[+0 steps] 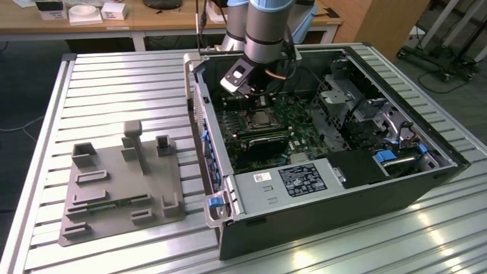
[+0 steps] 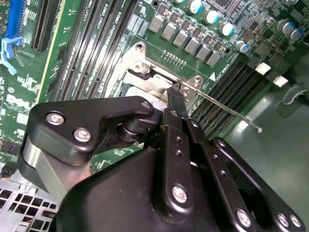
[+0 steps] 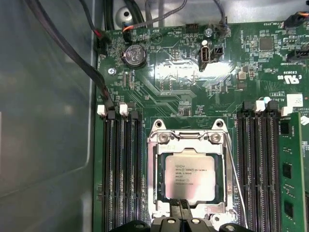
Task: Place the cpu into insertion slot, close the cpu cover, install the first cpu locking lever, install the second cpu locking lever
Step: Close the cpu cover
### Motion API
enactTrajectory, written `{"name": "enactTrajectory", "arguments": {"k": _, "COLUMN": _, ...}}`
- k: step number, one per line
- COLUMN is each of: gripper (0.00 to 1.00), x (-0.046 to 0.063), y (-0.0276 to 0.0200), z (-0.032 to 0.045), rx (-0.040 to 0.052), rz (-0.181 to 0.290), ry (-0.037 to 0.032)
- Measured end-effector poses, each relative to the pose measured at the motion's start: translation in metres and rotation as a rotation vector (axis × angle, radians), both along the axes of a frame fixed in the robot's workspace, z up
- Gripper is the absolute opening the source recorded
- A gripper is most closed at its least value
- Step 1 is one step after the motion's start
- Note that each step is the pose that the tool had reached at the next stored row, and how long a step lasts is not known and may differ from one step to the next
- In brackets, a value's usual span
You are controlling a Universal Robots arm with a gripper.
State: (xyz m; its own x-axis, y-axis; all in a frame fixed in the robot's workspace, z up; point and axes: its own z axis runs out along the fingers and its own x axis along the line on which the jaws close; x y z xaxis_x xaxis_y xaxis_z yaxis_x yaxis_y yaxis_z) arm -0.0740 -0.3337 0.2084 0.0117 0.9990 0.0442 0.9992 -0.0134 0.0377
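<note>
In the first wrist view, the hand (image 3: 181, 209), clenched on nothing, is touching the edge of the cpu cover (image 3: 189, 146), which is lying closed around the cpu (image 3: 189, 175).

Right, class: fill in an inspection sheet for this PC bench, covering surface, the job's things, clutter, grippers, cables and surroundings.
Surface: slatted metal table carrying an open computer case.
Job's things: cpu sits in the insertion slot; cpu cover lies down around it; a wire locking lever runs beside the socket, and it is not latched.
Clutter: grey fixture plate beside the case.
Grippers: gripper at the socket's edge, fingers together.
Cables: dark cables cross the case wall beside the motherboard.
Surroundings: wooden desk behind the table.
</note>
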Motion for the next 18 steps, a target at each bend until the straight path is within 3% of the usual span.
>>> {"name": "enactTrajectory", "arguments": {"k": 9, "gripper": 0.11, "x": -0.0019, "y": -0.0001, "z": -0.009, "rx": -0.0002, "rz": 0.007, "ry": 0.0005}}
{"name": "enactTrajectory", "arguments": {"k": 12, "gripper": 0.11, "x": -0.0019, "y": 0.0, "z": -0.0085, "rx": 0.0015, "rz": 0.007, "ry": -0.0002}}
{"name": "enactTrajectory", "arguments": {"k": 18, "gripper": 0.11, "x": -0.0015, "y": 0.0, "z": -0.0001, "rx": 0.002, "rz": 0.007, "ry": 0.0001}}
